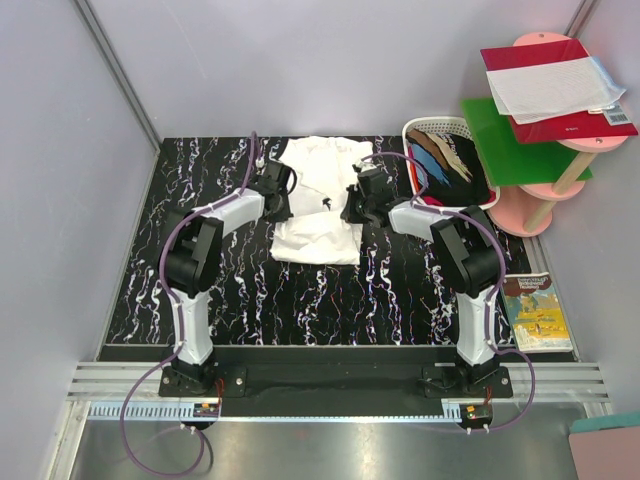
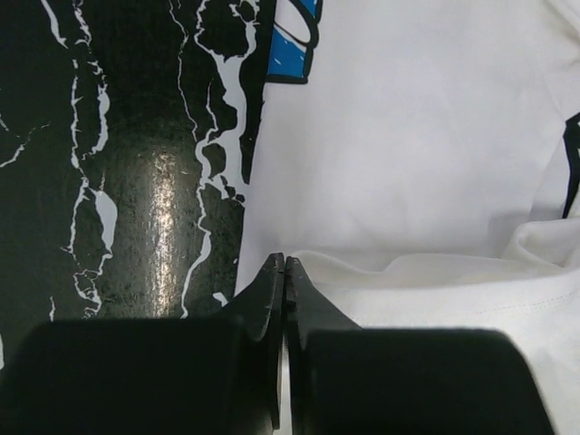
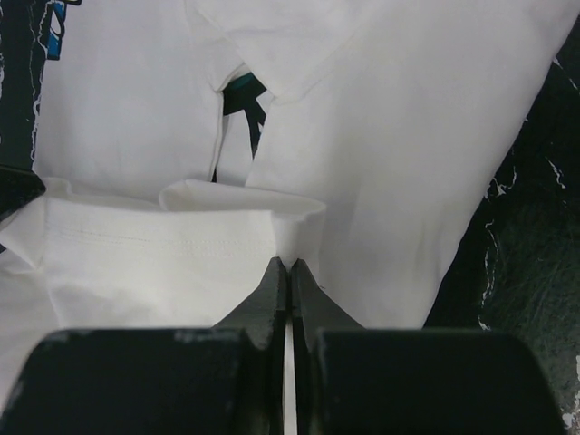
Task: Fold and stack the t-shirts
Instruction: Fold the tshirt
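Observation:
The white t-shirt [image 1: 318,205] lies partly folded on the black marbled table [image 1: 220,300], between the two grippers. My left gripper [image 1: 281,190] is at its left edge, shut on a fold of the white cloth [image 2: 435,290]; a bit of the blue print [image 2: 292,50] shows beyond it. My right gripper [image 1: 357,200] is at the shirt's right side, shut on a hemmed fold of the same shirt [image 3: 163,263]. Other tees, dark, blue and tan [image 1: 445,160], lie in the white basket [image 1: 420,128] at the back right.
A green shelf on a pink stand [image 1: 520,140] holds a red folder with white paper [image 1: 555,85] at the far right. A book [image 1: 535,310] lies on the table's right edge. Grey walls close in on three sides.

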You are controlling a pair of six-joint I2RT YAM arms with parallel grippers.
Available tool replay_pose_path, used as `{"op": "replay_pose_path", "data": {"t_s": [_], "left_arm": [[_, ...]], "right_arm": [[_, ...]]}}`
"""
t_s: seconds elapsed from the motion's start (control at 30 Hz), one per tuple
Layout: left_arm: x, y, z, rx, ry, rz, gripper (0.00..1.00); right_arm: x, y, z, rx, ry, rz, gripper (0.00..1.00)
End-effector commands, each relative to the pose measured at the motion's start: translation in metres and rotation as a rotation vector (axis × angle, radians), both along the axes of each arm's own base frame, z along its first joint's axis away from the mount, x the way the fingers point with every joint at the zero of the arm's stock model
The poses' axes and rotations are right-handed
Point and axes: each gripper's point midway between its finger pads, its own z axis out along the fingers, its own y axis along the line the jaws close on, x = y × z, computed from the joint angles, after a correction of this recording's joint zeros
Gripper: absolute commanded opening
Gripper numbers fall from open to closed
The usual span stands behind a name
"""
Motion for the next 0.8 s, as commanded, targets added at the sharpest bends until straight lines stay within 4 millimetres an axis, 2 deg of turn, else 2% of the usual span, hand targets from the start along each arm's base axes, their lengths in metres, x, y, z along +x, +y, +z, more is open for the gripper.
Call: {"op": "replay_pose_path", "data": {"t_s": [0.0,0.03,0.1,0.17,0.2,0.33,0.47,0.63,0.67,0.7,0.77], "left_arm": [[0.019,0.002,0.057,-0.035,-0.159,0.039,0.0],[0.02,0.001,0.059,-0.039,-0.164,0.037,0.0],[0.024,-0.002,0.064,-0.053,-0.178,0.04,0.0],[0.028,-0.005,0.063,-0.062,-0.18,0.039,0.0],[0.03,-0.007,0.064,-0.069,-0.182,0.039,0.0],[0.039,-0.014,0.064,-0.091,-0.184,0.035,0.0],[0.053,-0.019,0.064,-0.091,-0.194,0.034,0.0],[0.066,-0.02,0.055,-0.075,-0.184,0.038,0.02],[0.071,-0.023,0.053,-0.082,-0.181,0.028,0.1],[0.071,-0.025,0.05,-0.088,-0.168,0.02,0.55],[0.07,-0.022,0.05,-0.093,-0.162,0.028,0.83]], "right_arm": [[0.007,-0.009,0.042,0.046,-0.122,-0.062,0.0],[0.004,-0.016,0.037,0.033,-0.122,-0.084,0.0],[0.005,-0.021,0.049,0.045,-0.165,-0.114,0.0],[0.002,-0.031,0.048,0.035,-0.182,-0.157,0.0],[0.002,-0.034,0.055,0.037,-0.203,-0.171,0.0],[0.002,-0.049,0.059,0.018,-0.244,-0.237,0.0],[0.009,-0.048,0.06,-0.001,-0.26,-0.238,0.0],[0.027,-0.04,0.046,-0.025,-0.233,-0.235,0.0],[0.029,-0.04,0.037,-0.034,-0.221,-0.235,0.0],[0.031,-0.04,0.037,-0.037,-0.227,-0.244,0.0],[0.036,-0.038,0.041,-0.011,-0.265,-0.251,0.01]]}}
